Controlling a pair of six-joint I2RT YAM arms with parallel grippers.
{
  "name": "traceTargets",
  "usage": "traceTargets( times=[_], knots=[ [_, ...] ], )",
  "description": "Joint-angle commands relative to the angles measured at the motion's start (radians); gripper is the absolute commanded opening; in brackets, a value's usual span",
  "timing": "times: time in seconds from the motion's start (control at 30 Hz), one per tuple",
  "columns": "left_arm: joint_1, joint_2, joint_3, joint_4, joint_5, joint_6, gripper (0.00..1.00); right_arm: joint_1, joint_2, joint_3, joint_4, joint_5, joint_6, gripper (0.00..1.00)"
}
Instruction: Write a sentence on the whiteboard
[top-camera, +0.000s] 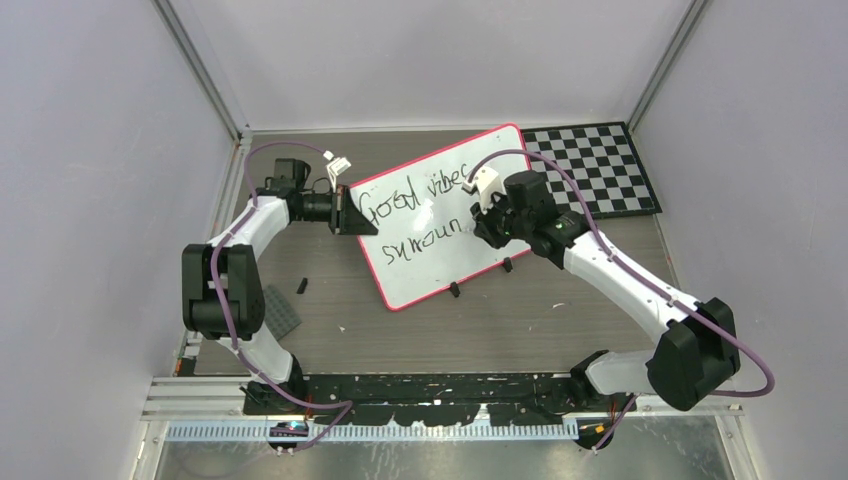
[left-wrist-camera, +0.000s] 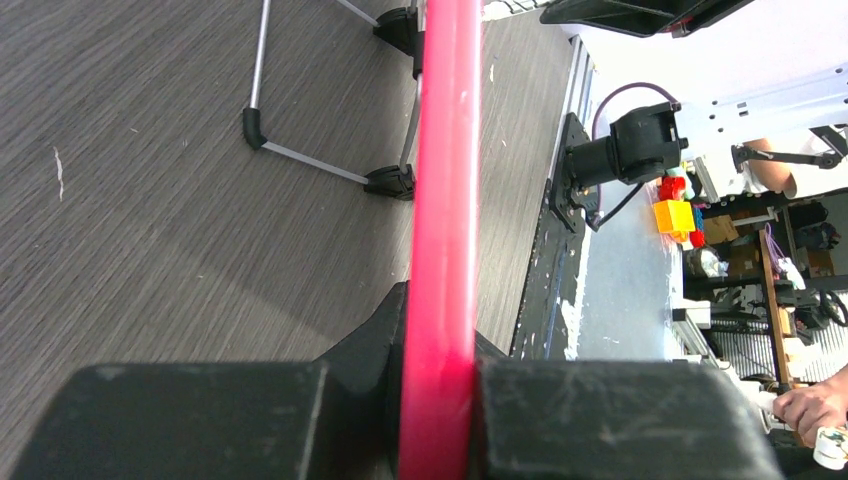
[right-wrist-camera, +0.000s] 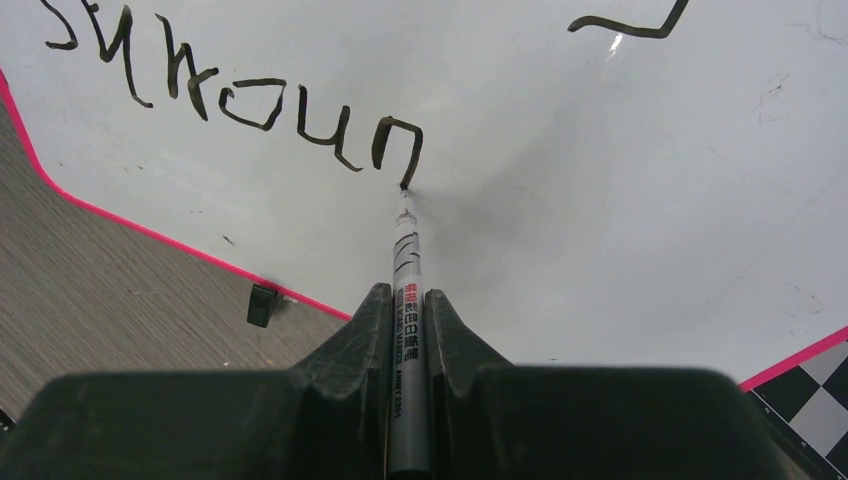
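Noted whiteboard (top-camera: 440, 215) lying askew mid-tabletop (top-camera: 520, 320), raised on black clip feet (top-camera: 455, 290). Saw left fingers (left-wrist-camera: 495, 410) clamped on red rim (left-wrist-camera: 440, 200) at board's left edge. Saw right fingers (right-wrist-camera: 375, 325) closed around marker (right-wrist-camera: 407, 270), tip touching board at last stroke of sentence (top-camera: 415, 208), "Good vibes / surroun". Spotted checkerboard mat (top-camera: 600, 165) by far right corner.

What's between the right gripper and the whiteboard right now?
A marker, clamped in the right gripper, bridges that gap. Its tip touches the whiteboard at the end of the sentence. The right wrist view shows it.
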Motion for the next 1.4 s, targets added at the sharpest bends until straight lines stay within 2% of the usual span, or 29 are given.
traceTargets(
  times=[0.0, 0.27, 0.67, 1.07, 1.37],
  knots=[
    [-0.019, 0.010, -0.005, -0.097, -0.060, 0.014, 0.00, -0.003, -0.019, 0.022, 0.011, 0.026, -0.009, 0.00],
    [-0.019, 0.011, -0.008, -0.108, -0.059, 0.022, 0.00, -0.009, -0.078, 0.039, 0.025, 0.052, 0.034, 0.00],
    [-0.019, 0.022, 0.009, -0.104, -0.058, 0.016, 0.00, -0.010, -0.012, 0.073, 0.070, 0.109, 0.033, 0.00],
    [-0.019, 0.026, 0.005, -0.102, -0.057, 0.015, 0.00, -0.009, 0.022, 0.100, 0.080, 0.052, 0.045, 0.00],
    [-0.019, 0.029, 0.009, -0.135, -0.056, 0.048, 0.00, -0.009, 0.015, 0.045, 0.050, 0.028, 0.023, 0.00]
  ],
)
